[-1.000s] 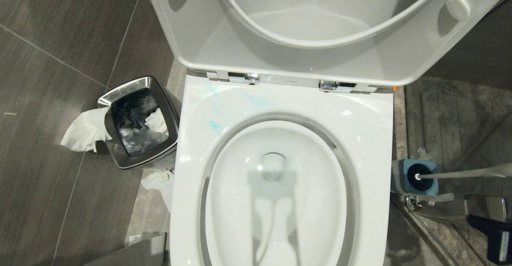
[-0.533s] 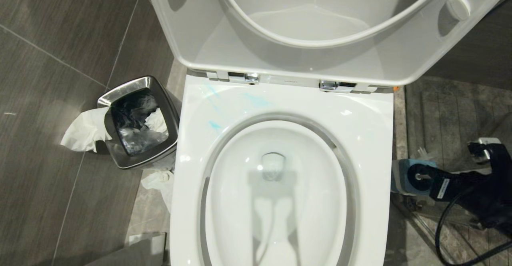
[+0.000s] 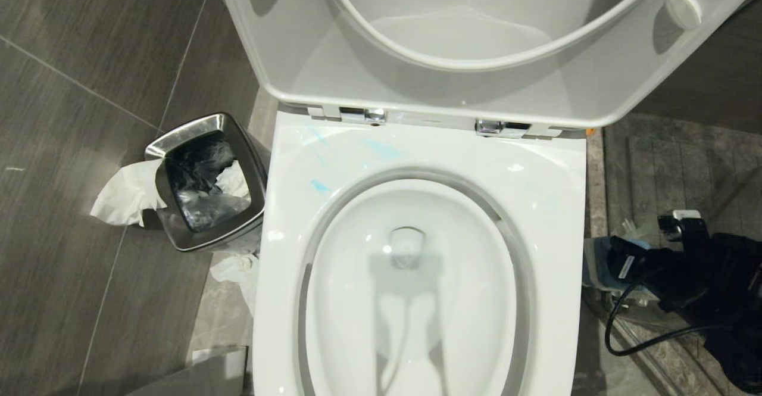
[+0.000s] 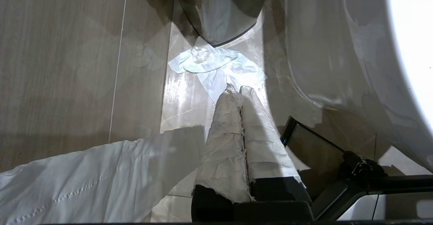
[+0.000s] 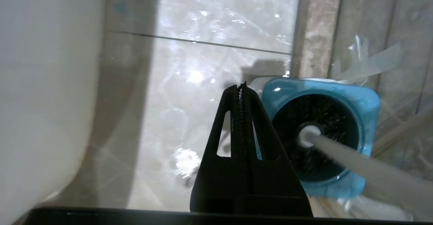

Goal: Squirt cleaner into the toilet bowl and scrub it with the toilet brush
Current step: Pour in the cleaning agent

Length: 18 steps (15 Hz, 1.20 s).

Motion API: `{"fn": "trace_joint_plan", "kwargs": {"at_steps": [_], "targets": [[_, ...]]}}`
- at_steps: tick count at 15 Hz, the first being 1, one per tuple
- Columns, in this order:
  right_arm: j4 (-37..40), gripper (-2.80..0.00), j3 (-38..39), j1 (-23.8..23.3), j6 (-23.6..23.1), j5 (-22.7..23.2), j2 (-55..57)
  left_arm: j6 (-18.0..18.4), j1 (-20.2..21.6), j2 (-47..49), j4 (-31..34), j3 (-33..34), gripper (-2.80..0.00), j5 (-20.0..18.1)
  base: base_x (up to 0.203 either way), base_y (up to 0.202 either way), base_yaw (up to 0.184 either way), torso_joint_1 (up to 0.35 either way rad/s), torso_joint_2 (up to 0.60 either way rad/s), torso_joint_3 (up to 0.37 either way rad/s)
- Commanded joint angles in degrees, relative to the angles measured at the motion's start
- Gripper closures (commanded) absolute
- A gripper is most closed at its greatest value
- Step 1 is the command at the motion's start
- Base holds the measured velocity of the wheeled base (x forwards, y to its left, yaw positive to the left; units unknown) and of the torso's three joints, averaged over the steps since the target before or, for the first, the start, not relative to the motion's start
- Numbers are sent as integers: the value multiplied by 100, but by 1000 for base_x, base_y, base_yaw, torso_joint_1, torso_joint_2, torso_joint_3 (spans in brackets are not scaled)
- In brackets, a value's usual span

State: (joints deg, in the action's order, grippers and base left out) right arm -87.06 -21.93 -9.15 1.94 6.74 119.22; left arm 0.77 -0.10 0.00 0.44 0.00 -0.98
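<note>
The left claw (image 4: 236, 91) hangs low over the floor left of the toilet, its wrapped fingers pressed together on nothing, pointing toward a tissue (image 4: 216, 67) by the bin (image 3: 202, 181). It is far from anything the job needs.

In the middle sits the bowl (image 3: 411, 301), seat and lid up, with teal smears of cleaner (image 3: 319, 186) on the left rear of the rim.

On the right the right claw (image 5: 241, 93) is down beside the toilet, shut tight and empty. The brush (image 5: 314, 137) stands in its blue holder (image 5: 367, 99) just beside the claw tips, bristle head down in the cup. Its white handle runs up from the head, slanting back past the claw on the side away from the toilet. This arm is plainly the nearer one. To take the handle, I judge the claw must first open, then shift sideways away from the toilet until the shaft lies between its fingers.
</note>
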Motion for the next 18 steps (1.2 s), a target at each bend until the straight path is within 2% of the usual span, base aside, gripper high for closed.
{"fn": "trace_joint_plan", "kwargs": {"at_steps": [1,4,7,11,12,18], "targets": [[-60,0,-437,-75,-15,10,461,2,1,9,0,12,0,-2,0,0,0,0,0,0],[-61,0,-982,-78,-18,56,714,2,1,9,0,14,0,2,0,0,0,0,0,0],[-61,0,-1044,-87,-18,340,819,2,1,9,0,9,0,2,0,0,0,0,0,0],[-61,0,-1572,-87,-153,363,1012,2,1,9,0,10,0,-4,0,0,0,0,0,0],[-61,-280,-1751,-85,-235,364,1074,2,1,9,0,12,0,2,0,0,0,0,0,0],[-61,-280,-2183,-10,-410,898,1146,2,1,9,0,13,0,-2,0,0,0,0,0,0]]}}
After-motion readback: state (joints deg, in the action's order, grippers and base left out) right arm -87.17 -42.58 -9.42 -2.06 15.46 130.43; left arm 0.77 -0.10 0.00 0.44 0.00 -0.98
